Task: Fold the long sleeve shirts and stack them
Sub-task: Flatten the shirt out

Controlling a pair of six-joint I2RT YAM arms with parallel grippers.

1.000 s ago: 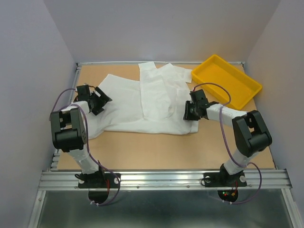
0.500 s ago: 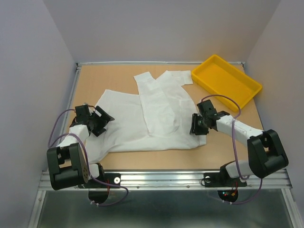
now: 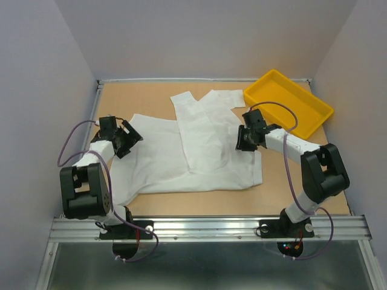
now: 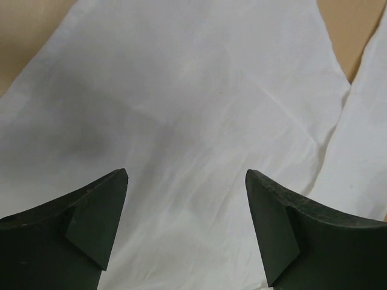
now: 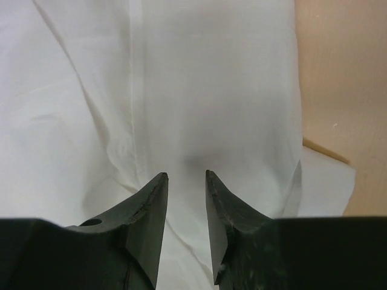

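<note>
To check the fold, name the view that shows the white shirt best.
Top external: the whole white shirt shows, every edge in frame. The left wrist and right wrist views each show only a close patch of its cloth.

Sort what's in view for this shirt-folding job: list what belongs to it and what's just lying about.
Belongs to the job:
- white thin-fabric long sleeve shirt, lying partly folded
- left hand, jaws wide, over the shirt
- right hand, jaws slightly apart, over the shirt

Just lying about:
- yellow rectangular plastic tray, at the far right, nothing in it
</note>
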